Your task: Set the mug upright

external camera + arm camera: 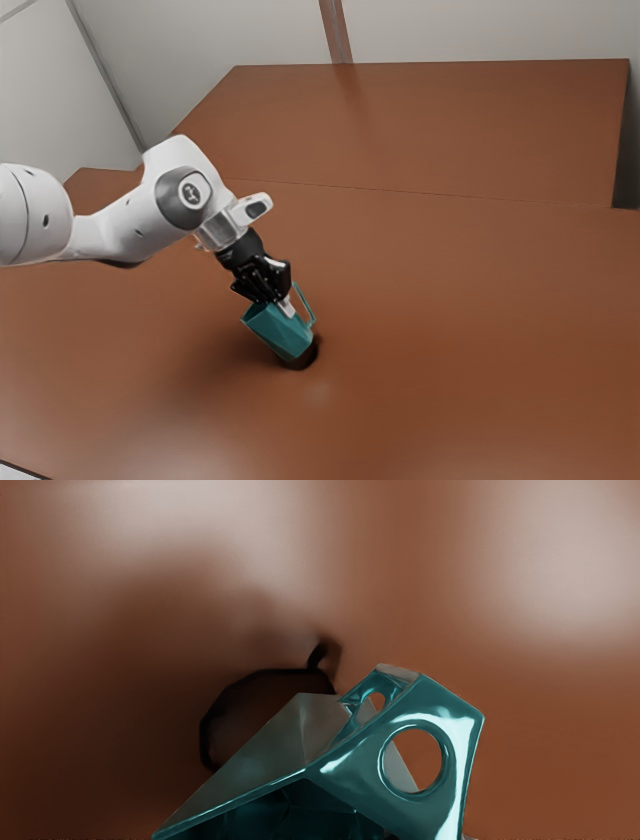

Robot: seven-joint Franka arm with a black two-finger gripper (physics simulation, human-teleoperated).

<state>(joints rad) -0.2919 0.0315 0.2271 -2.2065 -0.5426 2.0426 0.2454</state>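
In the exterior view, reaching down over the bench [450,300] with the gripper [277,294] at the teal mug [283,331], tilted, handle [305,303] toward the exterior view's right; impossible to tell whether spread or pinching. In the wrist view, looking past the mug toward a dark shadow [150,720] on the bench.

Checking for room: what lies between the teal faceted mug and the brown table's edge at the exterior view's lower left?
Bare tabletop, shadowed near the mug, reaches that edge in the exterior view.
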